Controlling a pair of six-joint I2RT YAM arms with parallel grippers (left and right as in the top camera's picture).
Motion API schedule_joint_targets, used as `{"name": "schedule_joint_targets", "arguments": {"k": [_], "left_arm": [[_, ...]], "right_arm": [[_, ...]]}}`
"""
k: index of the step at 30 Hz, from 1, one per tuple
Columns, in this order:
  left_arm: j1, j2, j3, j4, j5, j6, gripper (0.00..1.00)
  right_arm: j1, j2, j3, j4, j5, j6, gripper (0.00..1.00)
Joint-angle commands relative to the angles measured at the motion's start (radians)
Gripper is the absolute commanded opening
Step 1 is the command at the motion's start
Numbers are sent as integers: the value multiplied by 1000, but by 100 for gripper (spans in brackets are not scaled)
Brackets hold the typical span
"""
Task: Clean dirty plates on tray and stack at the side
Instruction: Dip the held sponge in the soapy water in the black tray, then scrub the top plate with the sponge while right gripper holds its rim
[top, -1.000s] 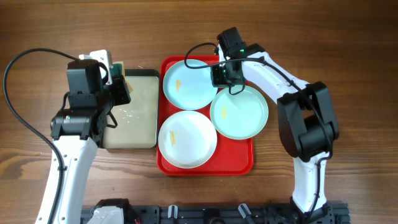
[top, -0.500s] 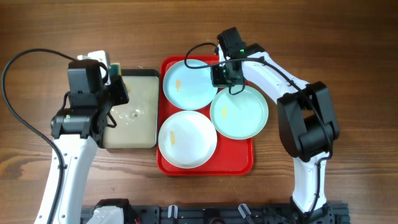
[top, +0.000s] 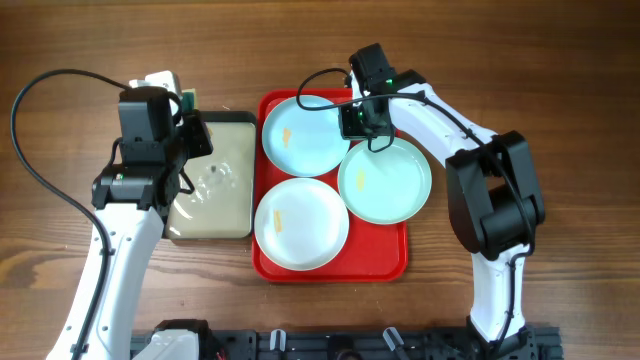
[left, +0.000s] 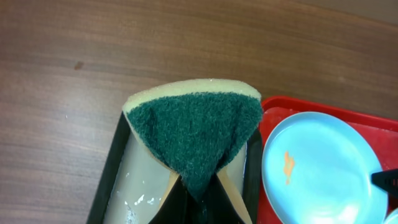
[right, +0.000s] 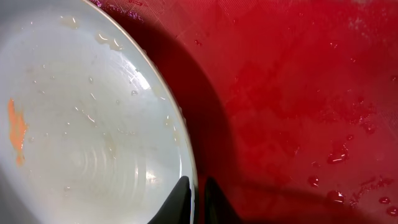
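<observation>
Glossy plate (top: 305, 135), likely slippery: right end effector (right: 196, 199) pinches its 3 o'clock rim; left end effector (left: 198, 194) clenches sponge (left: 193, 130).

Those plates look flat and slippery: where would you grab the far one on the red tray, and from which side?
By its thin raised rim, at the right edge, from above. The plate lies flat on the red tray, handleless, so only the rim fits between two fingers. The right gripper pinches it just there.
</observation>
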Motion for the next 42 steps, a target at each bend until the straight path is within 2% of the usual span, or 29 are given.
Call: {"name": "schedule_joint_targets", "arguments": {"k": [1,4,9,12,16,18,21,23,26,29,37,38,39,42], "left_arm": [[-5,4,20,1,-15,64,4],[-6,21,20,-77,-6,64,4],[-6,37,35,-56,11,76,4],[-4,82,180,-144,6,114,4],[-4,260,494,-440,7,114,4],[-6,340,528,-487,27,112,4],[-47,447,525,-451,240,105,4],[-101,513,525,-380,293,53,4],[-184,570,525,-311,291,37,4],[-246,604,525,-262,193,-44,4],[-270,673,521,-259,171,-56,4],[-270,673,521,-253,171,-56,4],[-270,673,521,-249,171,-56,4],[-270,689,521,-241,166,-55,4]], "right_arm": [[5,11,-7,5,-5,-3,10],[5,11,-7,6,-5,-3,10],[5,11,-7,1,-5,-3,9],[5,11,-7,0,-5,-2,9],[5,11,-7,1,-5,-2,9],[5,11,-7,1,-5,-2,10],[5,11,-7,10,-5,-2,10],[5,11,-7,20,-5,-2,9],[5,11,-7,20,-5,-2,9],[5,11,-7,18,-6,-2,9],[5,11,-16,-14,-5,0,13],[5,11,-22,-10,-5,0,12],[5,11,-29,-2,-6,0,4],[5,11,-34,3,-6,0,4]]}}
